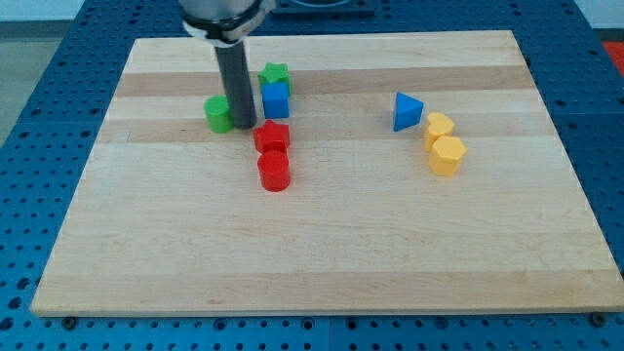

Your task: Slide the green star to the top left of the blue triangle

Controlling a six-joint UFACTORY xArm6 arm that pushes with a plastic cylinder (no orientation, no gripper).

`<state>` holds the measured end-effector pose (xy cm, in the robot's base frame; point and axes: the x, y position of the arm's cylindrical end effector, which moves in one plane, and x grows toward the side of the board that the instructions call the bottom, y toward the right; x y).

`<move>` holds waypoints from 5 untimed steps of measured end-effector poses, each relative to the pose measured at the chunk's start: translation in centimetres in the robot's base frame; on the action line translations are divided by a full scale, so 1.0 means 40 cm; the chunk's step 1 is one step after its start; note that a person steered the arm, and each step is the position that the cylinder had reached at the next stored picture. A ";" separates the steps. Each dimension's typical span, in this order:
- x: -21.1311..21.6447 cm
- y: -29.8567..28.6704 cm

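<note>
Tool: my tip (241, 127) (plain dark rod, no jaws) between green cylinder (218, 114) and blue cube (276, 100); green star (274, 75) behind.

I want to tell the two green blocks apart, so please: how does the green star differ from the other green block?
The green star has points; the green cylinder is round. The star lies nearer the view's top, touching the blue cube; the cylinder stands to the view's left of my tip, apart from other blocks. The star is right of the rod, the cylinder left. Both are green, similar in size, and far left of the blue triangle.
</note>
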<state>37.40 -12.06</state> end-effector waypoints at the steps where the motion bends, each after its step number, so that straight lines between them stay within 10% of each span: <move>1: -0.005 -0.060; 5: -0.410 -0.012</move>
<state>21.00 -12.52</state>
